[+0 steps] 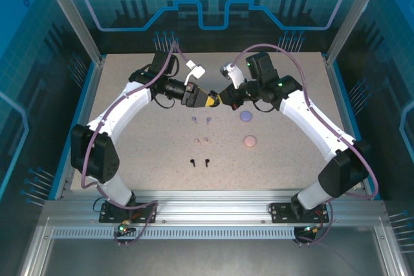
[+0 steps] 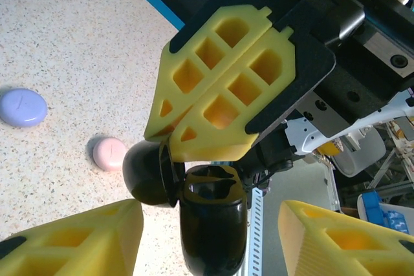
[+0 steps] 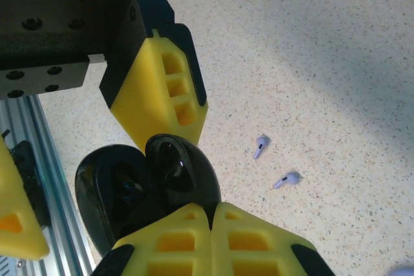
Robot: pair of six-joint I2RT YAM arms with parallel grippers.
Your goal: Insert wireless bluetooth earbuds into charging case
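Note:
A black charging case hangs open above the table's back middle, its lid swung to one side. My right gripper is shut on it, pinching where the two halves meet. My left gripper is open, with a finger on each side of the case body and a gap on both sides. In the top view the left gripper and the right gripper meet nose to nose. The earbuds lie in pairs on the table: lavender, pale pink and black. The lavender earbuds lie beneath the case.
A shut lavender case and a shut pink case lie to the right of the earbuds. Blue-edged walls bound the speckled table, and an aluminium rail runs along its near edge.

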